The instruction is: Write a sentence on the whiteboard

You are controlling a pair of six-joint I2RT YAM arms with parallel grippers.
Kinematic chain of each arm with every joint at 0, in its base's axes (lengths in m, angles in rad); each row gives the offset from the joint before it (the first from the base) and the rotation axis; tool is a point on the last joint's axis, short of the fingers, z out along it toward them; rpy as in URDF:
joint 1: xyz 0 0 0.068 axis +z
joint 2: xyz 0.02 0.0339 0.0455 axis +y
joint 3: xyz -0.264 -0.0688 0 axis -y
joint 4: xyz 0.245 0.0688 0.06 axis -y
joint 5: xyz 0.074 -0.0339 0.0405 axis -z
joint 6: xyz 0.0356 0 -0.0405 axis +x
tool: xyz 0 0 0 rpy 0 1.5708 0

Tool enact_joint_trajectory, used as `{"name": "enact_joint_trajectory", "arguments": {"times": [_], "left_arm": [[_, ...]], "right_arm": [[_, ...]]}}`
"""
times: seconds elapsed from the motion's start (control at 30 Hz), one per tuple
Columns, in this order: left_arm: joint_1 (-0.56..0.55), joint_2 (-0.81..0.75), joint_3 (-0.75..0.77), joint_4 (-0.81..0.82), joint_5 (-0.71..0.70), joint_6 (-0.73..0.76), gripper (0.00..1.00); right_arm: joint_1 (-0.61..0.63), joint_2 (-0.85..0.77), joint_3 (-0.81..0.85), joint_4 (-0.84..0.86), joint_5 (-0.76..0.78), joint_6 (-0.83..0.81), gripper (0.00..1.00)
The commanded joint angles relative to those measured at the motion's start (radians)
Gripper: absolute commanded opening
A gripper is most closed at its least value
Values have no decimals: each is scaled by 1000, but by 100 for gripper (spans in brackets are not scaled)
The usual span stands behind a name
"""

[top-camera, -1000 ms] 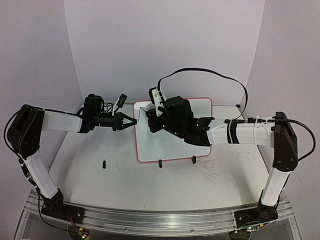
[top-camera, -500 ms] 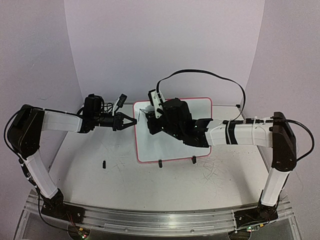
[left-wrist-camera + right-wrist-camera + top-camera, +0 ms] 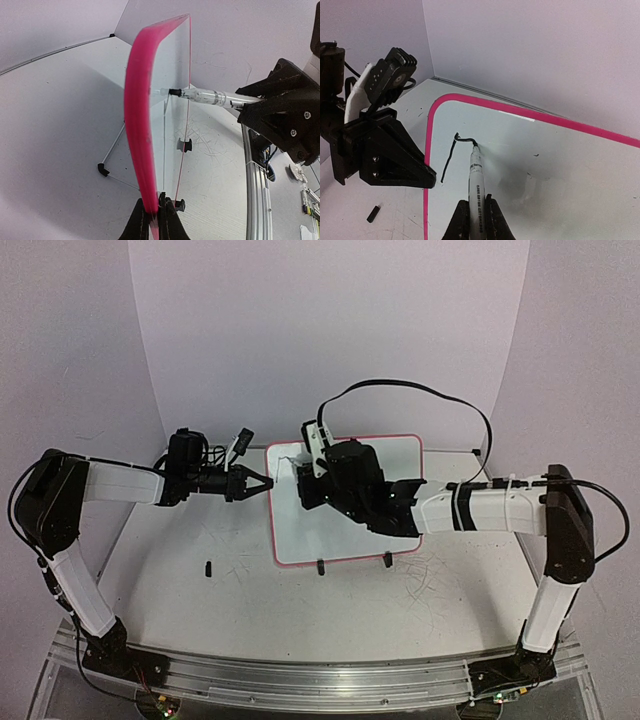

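Your left jaws pinched shut on pink frame of whiteboard (image 3: pixel 142 125); board standing on table (image 3: pixel 250 600), edge-on straight ahead of them; your right jaws clamped on marker (image 3: pixel 476 180); tip touches board just ahead of jaws; sentence (image 3: pixel 449 159) only two joined black strokes, a long slanting one and a short one from its top to tip.

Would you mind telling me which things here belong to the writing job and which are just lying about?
In the job: whiteboard, marker, black strokes, left gripper clamping the board's edge, right gripper holding the marker.
Lying about: small black piece and scribbles on the table.
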Motion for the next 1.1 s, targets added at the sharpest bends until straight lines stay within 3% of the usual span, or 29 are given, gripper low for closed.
{"name": "enact_joint_trajectory", "arguments": {"times": [0.0, 1.07], "left_arm": [[-2, -51, -5, 48, -10, 62, 0], [-2, -53, -2, 48, -5, 60, 0]], "right_arm": [[-6, -50, -34, -3, 28, 22, 0], [12, 36, 41, 0, -36, 36, 0]]}}
